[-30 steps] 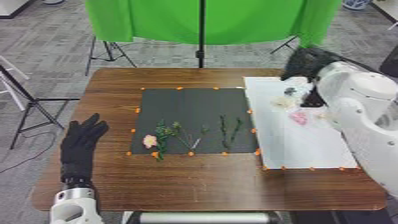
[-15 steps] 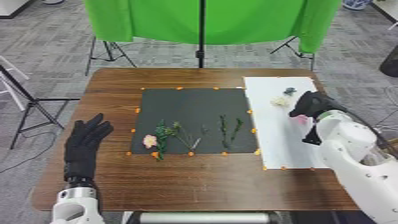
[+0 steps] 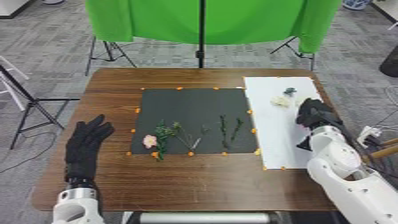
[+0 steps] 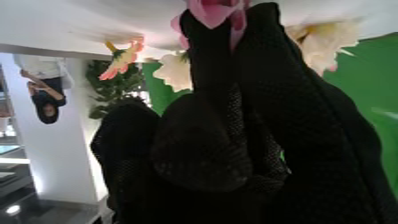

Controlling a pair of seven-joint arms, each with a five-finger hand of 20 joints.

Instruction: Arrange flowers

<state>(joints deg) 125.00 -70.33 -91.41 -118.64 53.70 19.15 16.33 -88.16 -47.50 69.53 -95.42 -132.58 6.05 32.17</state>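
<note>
Here's the right hand (image 3: 315, 114), over the 3 o'clock side of the white sheet (image 3: 280, 140), and in the wrist view its fingertips are pinching the pink flower (image 4: 211, 12), petals showing around the black glove! Just off that hand, towards its 10 o'clock, sits a cream flower (image 3: 280, 101), with a small blue-grey flower (image 3: 290, 91) near it, at the hand's 11 o'clock. Across to the dark mat (image 3: 191, 105): two slim green stems (image 3: 235, 129) lie side by side at its 4 o'clock, thin sprigs (image 3: 180, 132) near 7, and there's a pale pink bloom (image 3: 149, 141) at 8, right by a leafy stem (image 3: 161, 131). Out at the 9 o'clock side of the bench (image 3: 213, 187), the left hand (image 3: 84, 142) is spread, fingers pointing to 12. Beyond the far edge, at 12 o'clock, hangs a green cloth (image 3: 147, 20).
</note>
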